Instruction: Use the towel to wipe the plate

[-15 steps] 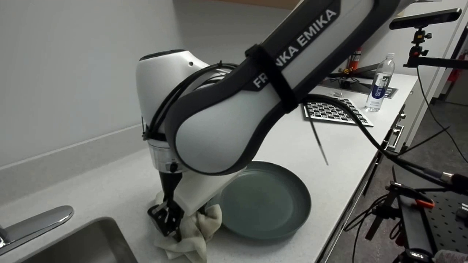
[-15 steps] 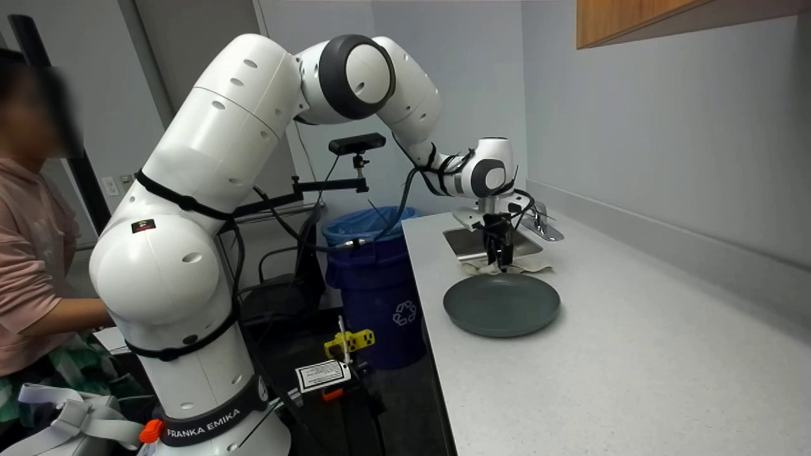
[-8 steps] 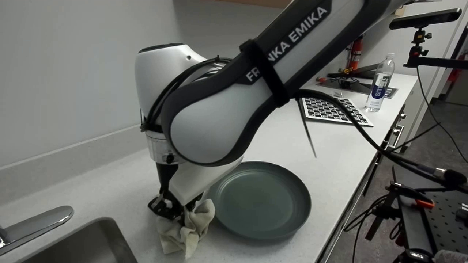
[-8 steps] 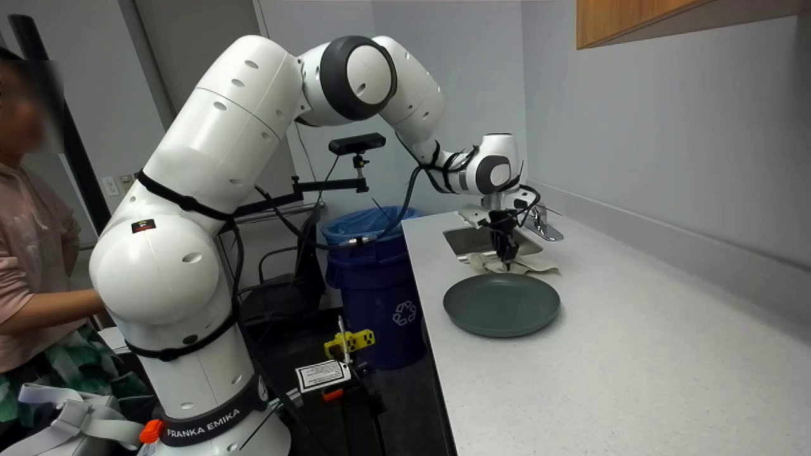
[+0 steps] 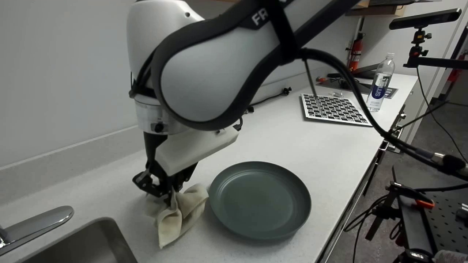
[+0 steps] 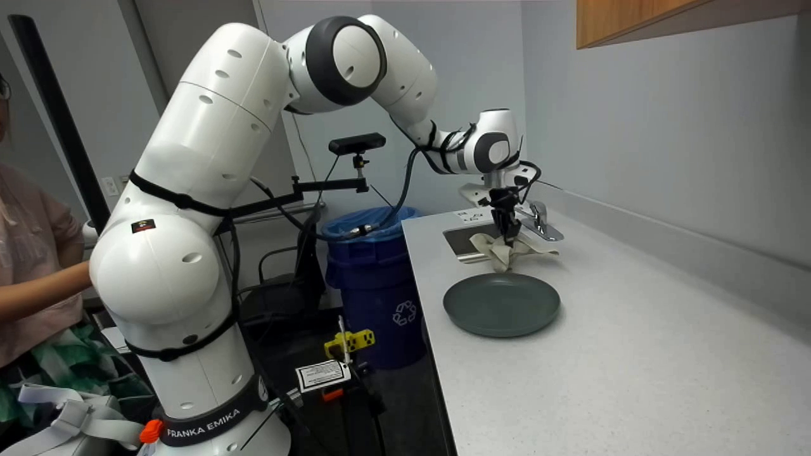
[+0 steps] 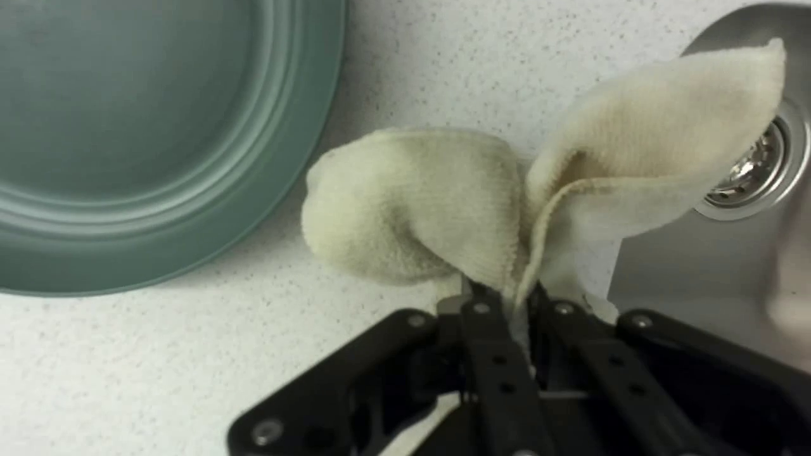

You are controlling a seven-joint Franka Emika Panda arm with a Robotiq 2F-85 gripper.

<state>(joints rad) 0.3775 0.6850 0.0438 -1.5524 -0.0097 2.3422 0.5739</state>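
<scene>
A cream towel (image 7: 412, 202) is bunched between the fingertips of my gripper (image 7: 514, 294), which is shut on it, with folds spreading out to both sides. In an exterior view the towel (image 5: 182, 213) hangs below the gripper (image 5: 169, 197), partly raised; whether its lowest folds touch the counter I cannot tell. The round green plate (image 5: 261, 201) lies flat on the counter, right beside the towel. In the wrist view part of the plate (image 7: 127, 126) fills the upper left, with a narrow strip of counter between it and the cloth.
A steel sink (image 5: 80, 244) with a faucet (image 5: 40, 226) is close by; one towel flap overhangs the sink's drain (image 7: 747, 171) in the wrist view. Farther along the counter are a checkered board (image 5: 334, 109) and a water bottle (image 5: 380, 84). A wall (image 5: 65, 91) runs behind.
The jaws have come together on the towel, and the gripper has risen, pulling the cloth up into hanging folds. The plate has stayed in place.
</scene>
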